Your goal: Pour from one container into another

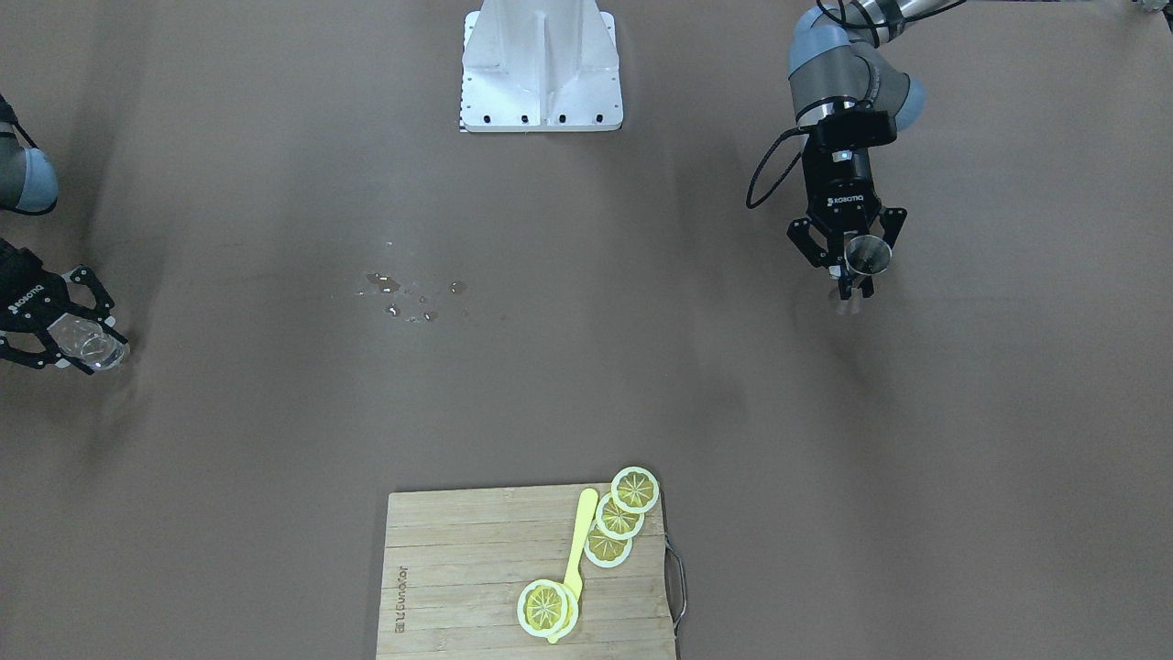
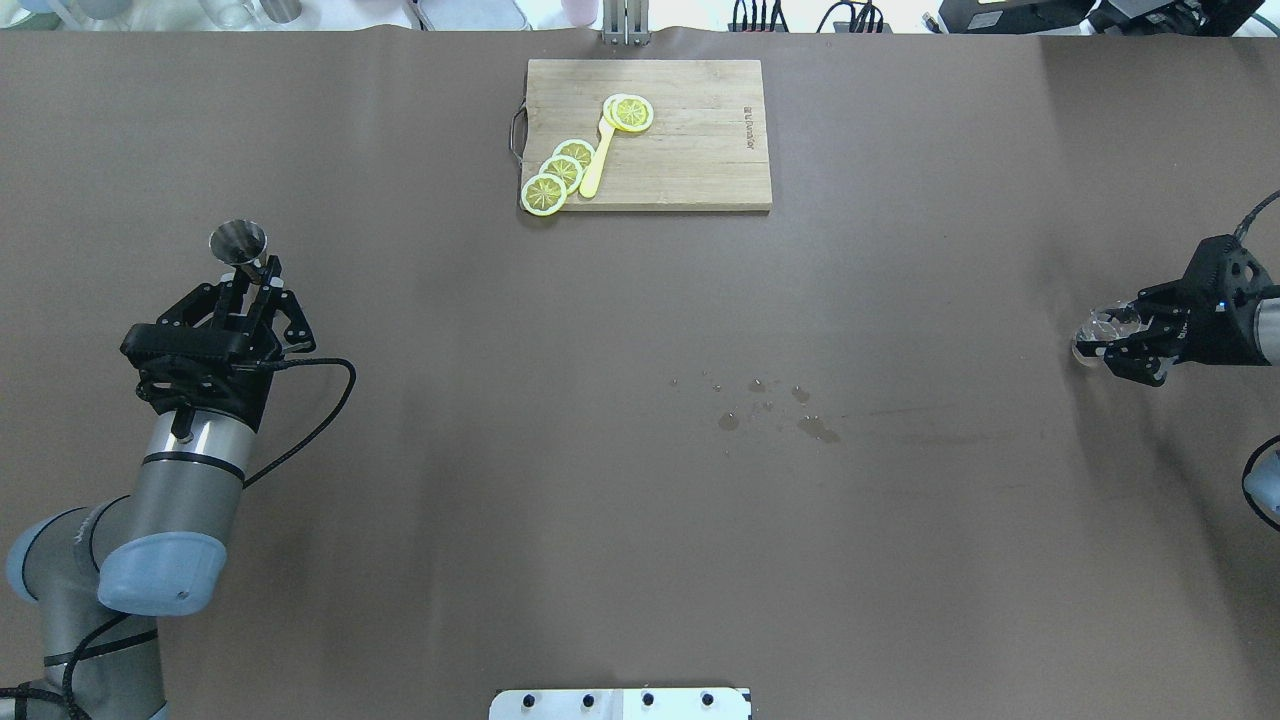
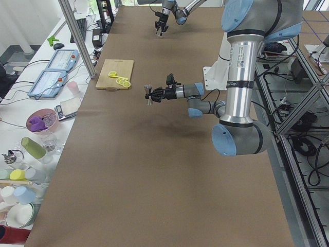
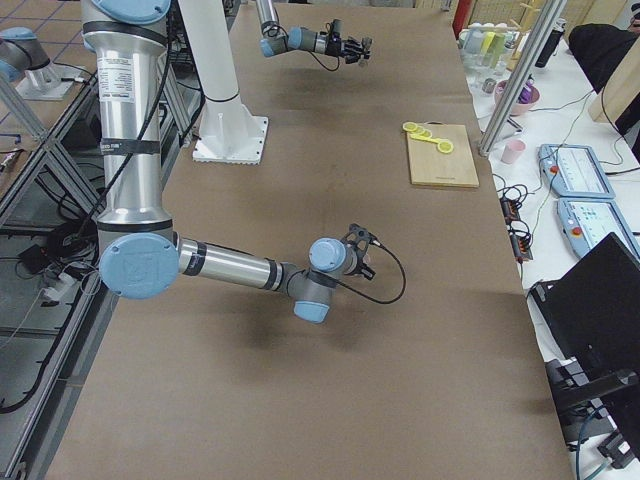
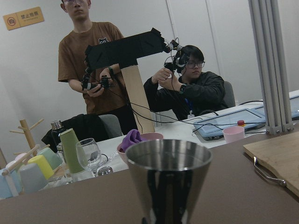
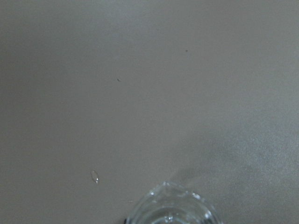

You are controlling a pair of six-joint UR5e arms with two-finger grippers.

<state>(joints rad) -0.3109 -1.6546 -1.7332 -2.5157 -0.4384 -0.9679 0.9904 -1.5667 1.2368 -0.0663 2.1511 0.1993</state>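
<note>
A steel jigger point(image 2: 238, 243) stands upright in my left gripper point(image 2: 256, 276), which is shut on its waist and holds it level above the table's left side. From the front-facing camera the jigger point(image 1: 867, 254) shows its open mouth, and it fills the lower middle of the left wrist view point(image 5: 168, 182). Over at the table's right edge my right gripper point(image 2: 1112, 342) is shut on a clear glass point(image 2: 1098, 328), and the glass looks tilted point(image 1: 92, 346). Only the glass's rim point(image 6: 171, 208) shows in the right wrist view. The two containers are far apart.
Small water drops point(image 2: 770, 405) lie on the brown table between the arms. A wooden cutting board point(image 2: 700, 150) at the far middle carries lemon slices point(image 2: 560, 175) and a yellow utensil point(image 2: 597, 160). The robot's white base point(image 1: 541, 69) stands at the near edge.
</note>
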